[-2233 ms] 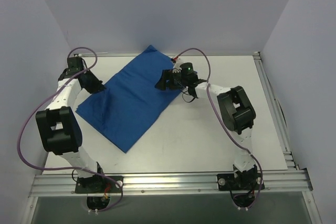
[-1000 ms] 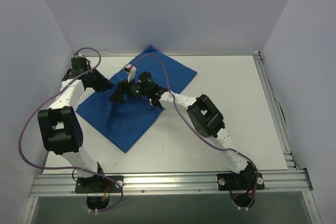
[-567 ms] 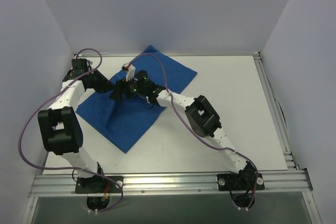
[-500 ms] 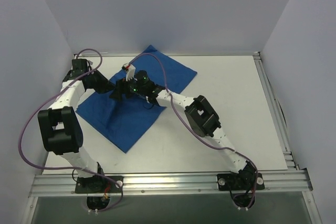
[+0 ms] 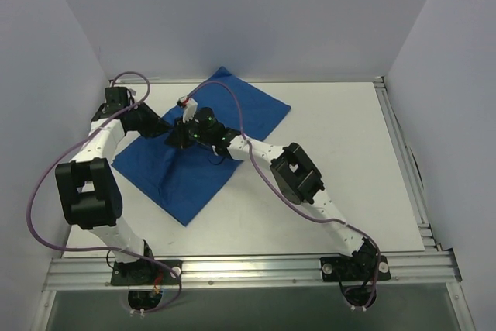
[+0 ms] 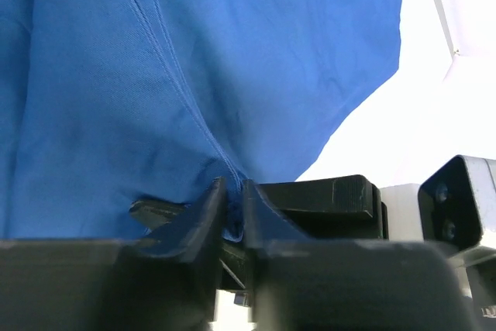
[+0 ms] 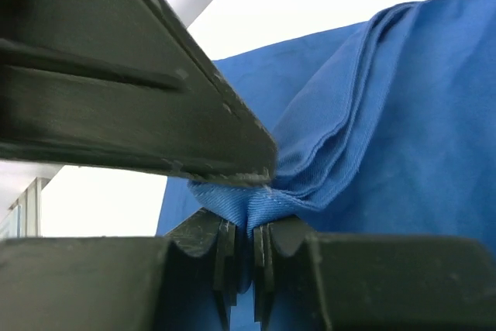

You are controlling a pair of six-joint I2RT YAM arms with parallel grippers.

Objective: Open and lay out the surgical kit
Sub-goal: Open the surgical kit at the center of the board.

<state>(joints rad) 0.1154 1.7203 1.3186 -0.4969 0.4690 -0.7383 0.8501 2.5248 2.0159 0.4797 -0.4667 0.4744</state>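
White surface [image 5: 333, 168] boxed in by pale lilac walls [image 5: 256, 13]; alu rail [image 5: 256, 267] runs along the 6 o'clock edge w/ both arm bases on it. Blue cloth wrap [image 5: 186, 184] lies on the 10 o'clock part of the surface, set diamond-wise. Its corners point to 12 (up by the back wall), 3, 7 and 9. It's mostly flat but pulled up into a ridge near its middle, where the arms meet. L fingers [image 5: 161, 128] come in from 9 o'clock. R fingers [image 5: 178, 138] come in from 3 o'clock, w/ the R arm stretched long across the surface. The two sets sit just beside each other.

L wrist cam: L fingers [image 6: 209, 205] nearly together, nipping a stitched hem of the wrap [image 6: 155, 75], w/ cloth spreading away toward 12. R wrist cam: R fingers [image 7: 223, 239] squeezed narrow on a bunch of several layers of the wrap [image 7: 387, 114]. A dark slanted bar [image 7: 116, 98] crosses at 10 o'clock, touching that same bunch.
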